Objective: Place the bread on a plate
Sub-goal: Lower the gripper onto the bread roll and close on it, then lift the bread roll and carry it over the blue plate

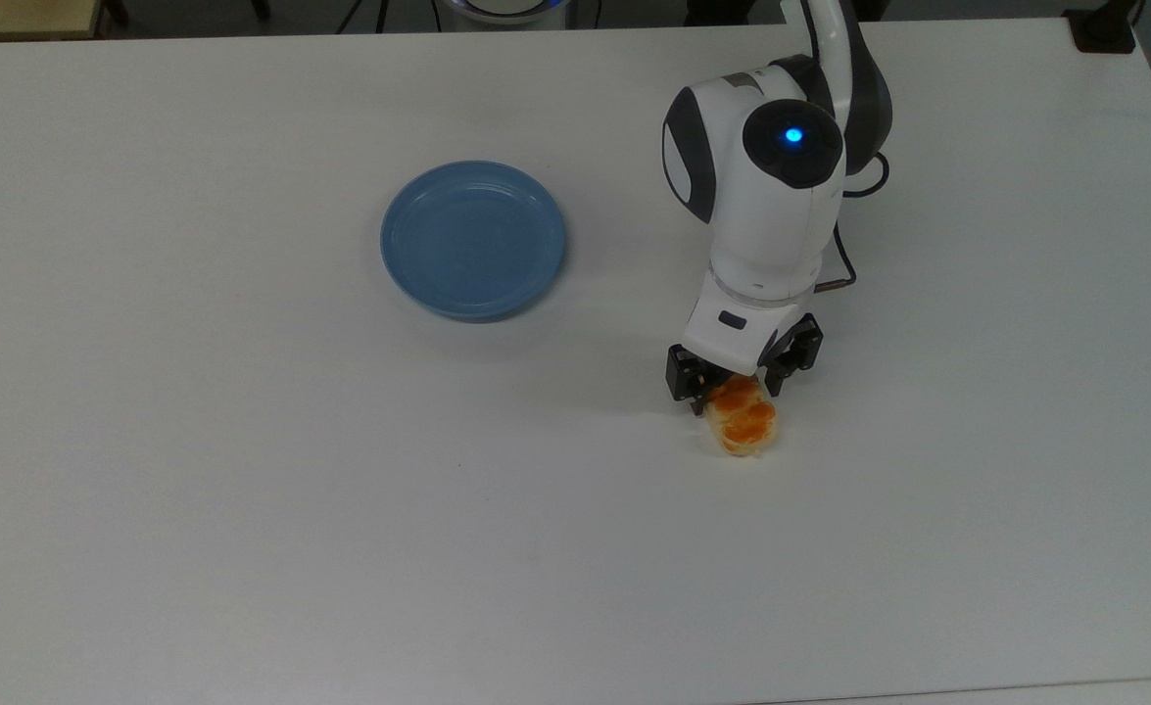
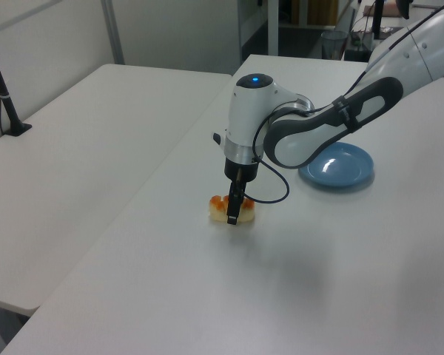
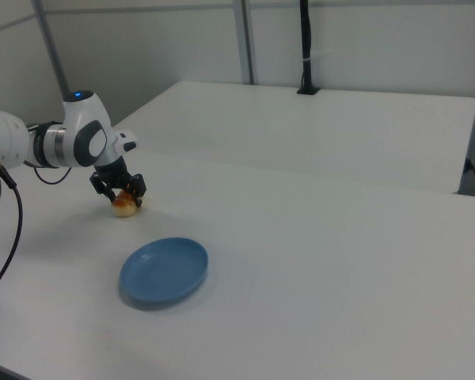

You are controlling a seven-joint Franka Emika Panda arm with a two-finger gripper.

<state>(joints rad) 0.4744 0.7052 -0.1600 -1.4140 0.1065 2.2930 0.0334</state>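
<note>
The bread [image 1: 743, 423], a small pale loaf with glossy orange-brown lumps on top, lies on the white table toward the top view's right. My gripper [image 1: 735, 390] is down over the loaf's far end. It is open, with one black finger on each side of the loaf and a small gap showing. In the left view a finger [image 2: 233, 211] stands in front of the bread [image 2: 220, 209]. The light-blue plate [image 1: 474, 240] sits bare, well off toward the top view's left. The right view has the gripper [image 3: 119, 192] over the bread [image 3: 125, 207], behind the plate [image 3: 164, 271].
The white table [image 1: 242, 490] is wide and bare around both things. A second white table [image 2: 81, 140] adjoins along the left view's left, with a black post [image 2: 1, 96] on it. The arm's black cable [image 1: 844, 264] loops beside the wrist.
</note>
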